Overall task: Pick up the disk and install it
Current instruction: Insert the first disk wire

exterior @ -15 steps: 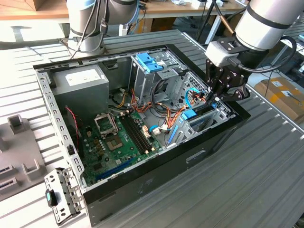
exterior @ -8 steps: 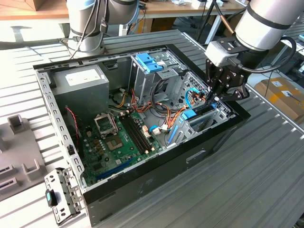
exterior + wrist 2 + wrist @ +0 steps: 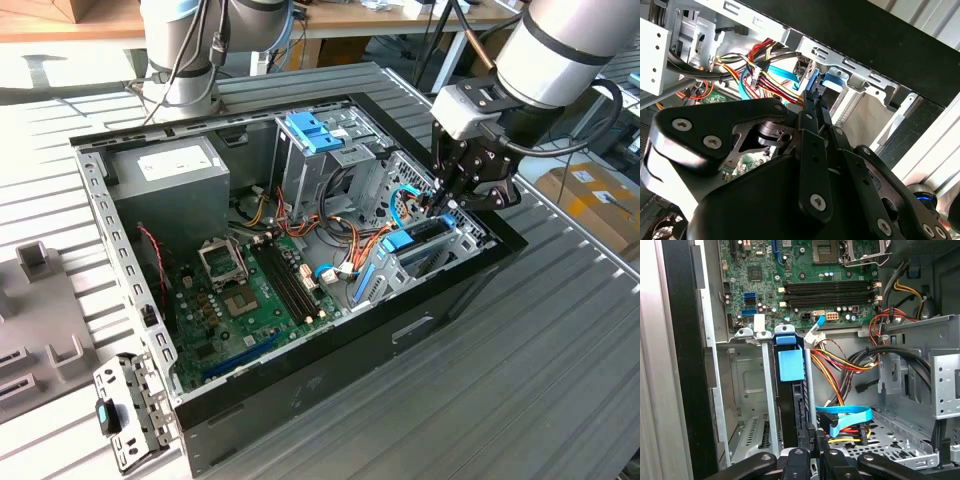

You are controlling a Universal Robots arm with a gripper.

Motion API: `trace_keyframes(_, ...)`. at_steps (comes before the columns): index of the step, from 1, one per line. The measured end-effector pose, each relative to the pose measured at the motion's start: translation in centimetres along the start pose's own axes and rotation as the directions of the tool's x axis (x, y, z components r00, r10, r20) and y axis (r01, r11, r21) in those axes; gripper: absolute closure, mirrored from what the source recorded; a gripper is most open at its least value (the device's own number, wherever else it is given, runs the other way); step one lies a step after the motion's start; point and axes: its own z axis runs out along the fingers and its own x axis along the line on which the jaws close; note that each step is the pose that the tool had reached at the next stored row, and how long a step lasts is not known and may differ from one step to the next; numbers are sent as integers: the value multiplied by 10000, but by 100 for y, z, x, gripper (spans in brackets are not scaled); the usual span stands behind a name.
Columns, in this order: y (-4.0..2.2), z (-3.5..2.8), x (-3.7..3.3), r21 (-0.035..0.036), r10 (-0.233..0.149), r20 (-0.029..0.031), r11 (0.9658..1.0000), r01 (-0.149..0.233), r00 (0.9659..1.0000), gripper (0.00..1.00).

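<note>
Lying open on the ribbed grey metal table (image 3: 560, 380), the black desktop computer case (image 3: 330, 375) takes up most of the exterior view. Inside it, the green motherboard (image 3: 250, 300) fills the floor toward 7 o'clock, and the large grey power-supply box with a white sticker (image 3: 170, 180) sits at about 10 o'clock. A silver metal drive cage topped by a light-blue plastic bracket (image 3: 315, 130) stands near 12 o'clock. The white and grey robot arm (image 3: 560, 50) comes in from 2 o'clock, and its black gripper (image 3: 445, 200) reaches down into the case's corner at 3 o'clock.

Standing on edge in the silver metal drive bay (image 3: 747, 390) there is the disk (image 3: 792, 415), a dark slab with blue plastic side rails, seated between the bay's walls in the first wrist view; its blue rail also shows in the exterior view (image 3: 412, 240). The gripper's fingers (image 3: 812, 440) are drawn narrow and sit at the disk's near edge, though whether they pinch it I cannot tell.

Crowding the spot from the side are a bundle of red, yellow and orange power wires (image 3: 835, 370) and a flat light-blue data cable (image 3: 845, 415), both just beside the disk. In the second wrist view the fingertips (image 3: 812, 102) point at a blue rail tab (image 3: 832, 80) against the bay frame.
</note>
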Motion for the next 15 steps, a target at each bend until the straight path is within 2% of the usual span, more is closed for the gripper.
trace_keyframes(15, 3, 39, 4, -1, 0, 1, 10000, 0, 10000, 83)
